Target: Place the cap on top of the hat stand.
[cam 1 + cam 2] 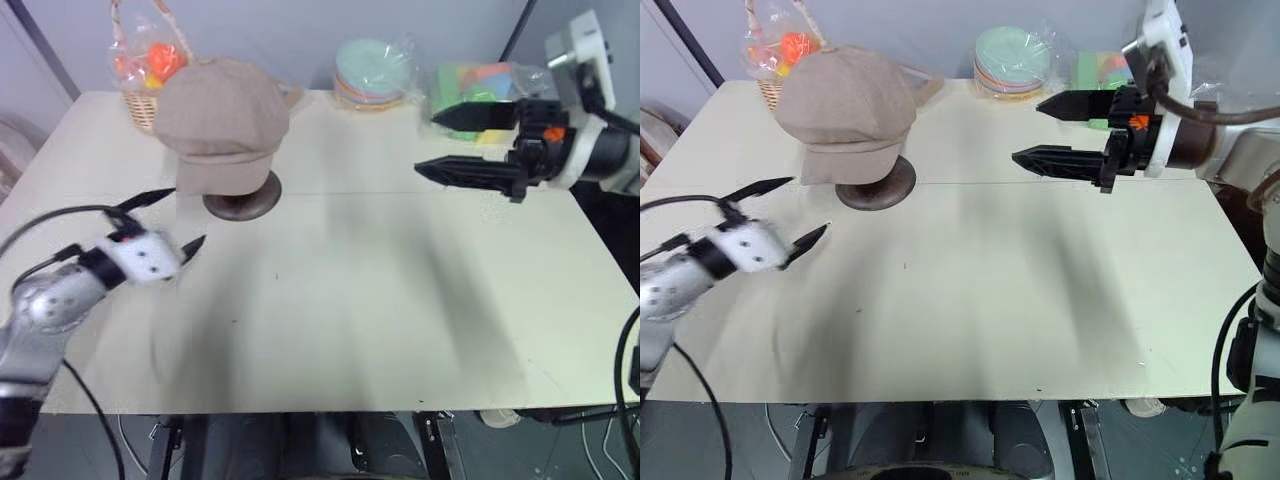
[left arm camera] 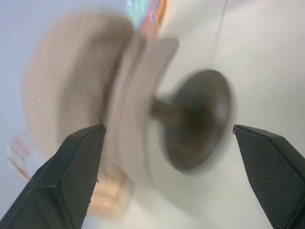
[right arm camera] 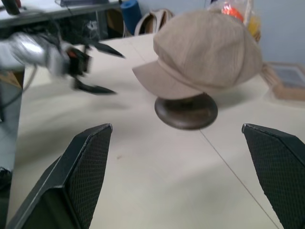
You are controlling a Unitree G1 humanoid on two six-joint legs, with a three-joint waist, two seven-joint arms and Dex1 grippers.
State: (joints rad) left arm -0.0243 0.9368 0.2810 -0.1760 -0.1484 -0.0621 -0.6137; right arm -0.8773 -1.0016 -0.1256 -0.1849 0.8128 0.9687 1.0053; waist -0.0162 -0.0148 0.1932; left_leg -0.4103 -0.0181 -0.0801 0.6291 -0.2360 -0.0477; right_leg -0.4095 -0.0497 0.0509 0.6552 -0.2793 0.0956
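- The cap (image 1: pixel 220 122) sits on top of the hat stand (image 1: pixel 242 200), toward the far left of the table (image 1: pixel 400 300). Its crown covers the stand's head, and the round dark base shows beneath the brim.
- Left end effector (image 1: pixel 165 222) is spread wide and holds nothing. It hovers just short of the stand on the near-left side, apart from the cap.
- Right end effector (image 1: pixel 470 143) is also spread and empty. It hangs over the far right of the table, well apart from the cap and pointing across toward it.
- The right wrist view gives a good look: the cap is draped over the stand with its brim jutting toward the left end effector (a touch lopsided, perhaps, but seated).
- My read is that the placing is done. All that looks left is to draw both arms clear without nudging the brim.
- A wicker basket (image 1: pixel 140 85), a stack of plates (image 1: pixel 372 72) and some coloured packets (image 1: pixel 480 88) line the far edge, uninvolved.
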